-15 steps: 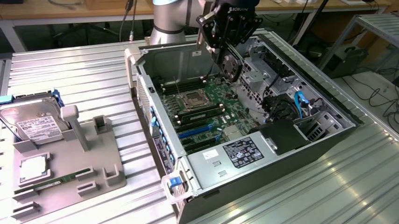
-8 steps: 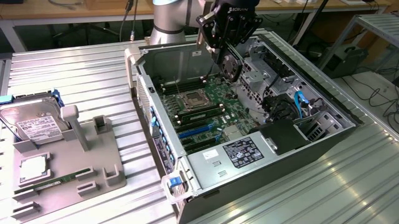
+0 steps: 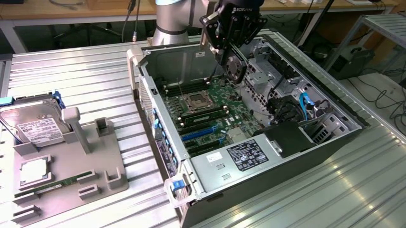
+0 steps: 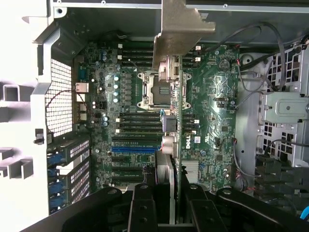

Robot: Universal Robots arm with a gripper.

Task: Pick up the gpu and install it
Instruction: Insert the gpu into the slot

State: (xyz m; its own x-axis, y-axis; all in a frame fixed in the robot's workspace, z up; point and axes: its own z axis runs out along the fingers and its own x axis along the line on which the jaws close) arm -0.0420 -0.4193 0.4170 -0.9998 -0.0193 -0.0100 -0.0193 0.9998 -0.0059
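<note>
The gripper (image 3: pixel 232 51) hung over the open computer case (image 3: pixel 330 137). Its fingers (image 4: pixel 143 208) were drawn partway together, pinching the gpu (image 3: pixel 236 70) by its two flat faces. The card stood on edge inside the case's opening, above the motherboard (image 3: pixel 209 102) and not seated in any slot. Its silver bracket (image 4: pixel 181 34) was at the end farthest from the fingers.
</note>
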